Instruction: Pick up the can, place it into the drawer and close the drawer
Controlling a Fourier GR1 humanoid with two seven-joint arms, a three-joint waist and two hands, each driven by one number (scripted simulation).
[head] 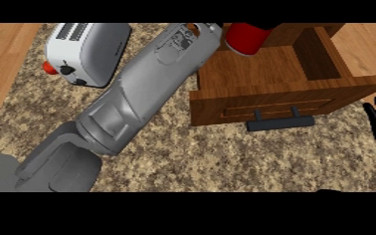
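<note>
The red can [246,39] hangs tilted over the back of the open wooden drawer [279,97], above its inside floor. My left forearm runs from the lower left up to it. Only a black bit of my left hand [263,26] shows at the can's top, curled round the can; the remainder is cut off by the view's upper edge. The drawer is pulled out toward me, and its black bar handle [280,122] sits on its front panel. At the right edge a thin black part of my right hand [369,118] rests, its fingers straight, away from the drawer's handle.
A white toaster [84,52] with a red knob stands at the back left on the speckled counter [220,159]. The wooden cabinet is behind the drawer. My left forearm [140,94] crosses the counter diagonally.
</note>
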